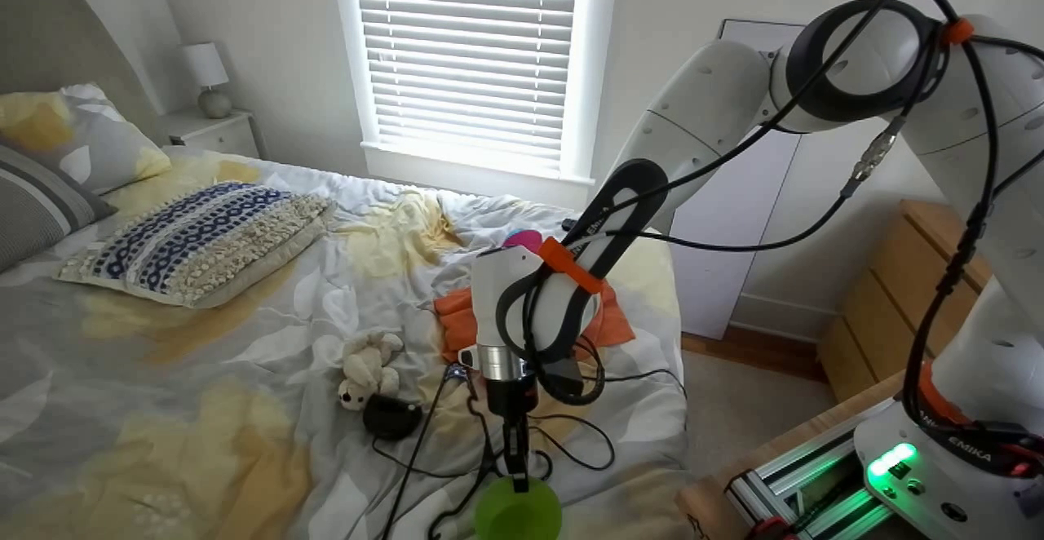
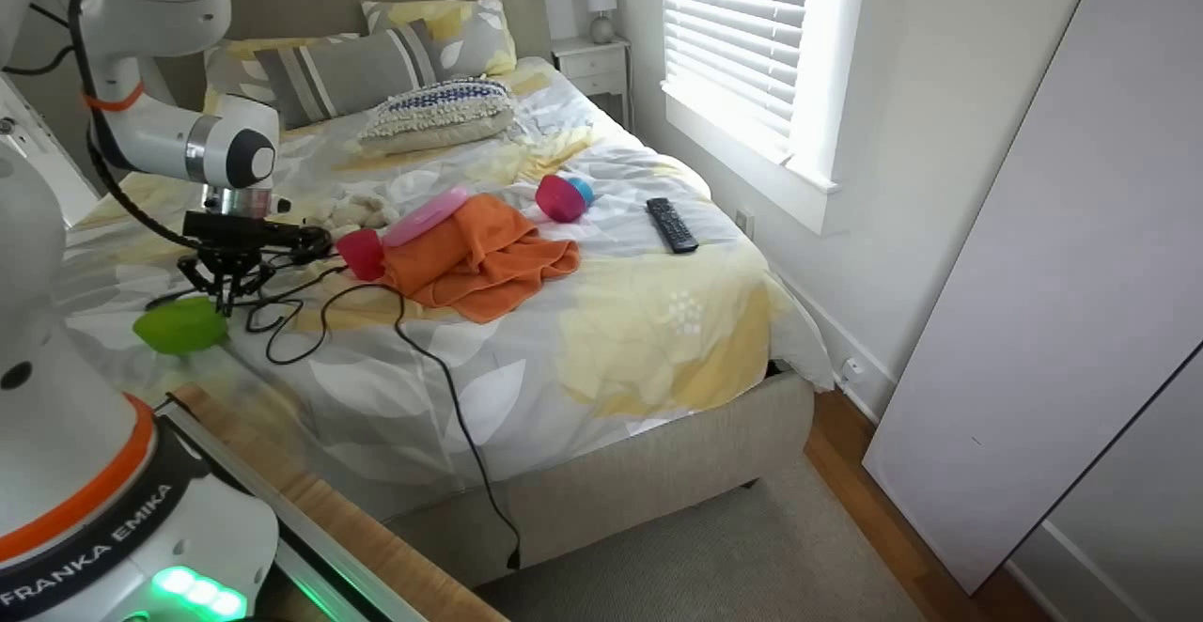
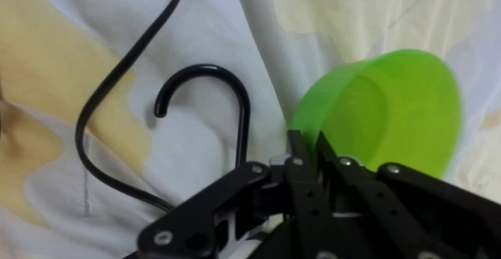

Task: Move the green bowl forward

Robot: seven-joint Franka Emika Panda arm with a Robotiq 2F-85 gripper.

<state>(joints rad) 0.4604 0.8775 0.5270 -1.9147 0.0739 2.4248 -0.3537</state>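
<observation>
The green bowl (image 1: pixel 515 517) is on the bed, near the edge closest to the robot. It also shows in an exterior view (image 2: pixel 179 327) and in the wrist view (image 3: pixel 407 114), where it looks tilted with its opening to the right. My gripper (image 3: pixel 307 135) has its two fingers close together on either side of the bowl's near wall, one inside and one outside, pinching it. The gripper also shows at the bowl's rim in both exterior views (image 1: pixel 519 484) (image 2: pixel 226 306). I cannot tell whether the bowl's base touches the bedding.
Black cords (image 2: pixel 442 373) and a black hook-shaped piece (image 3: pixel 211 69) lie beside the bowl. Farther off are an orange cloth (image 2: pixel 479 260), pink items (image 2: pixel 562 199), a remote (image 2: pixel 671 225), a plush toy (image 1: pixel 367 367) and a black case (image 1: pixel 391 418). The wooden robot stand (image 2: pixel 310 500) borders the bed.
</observation>
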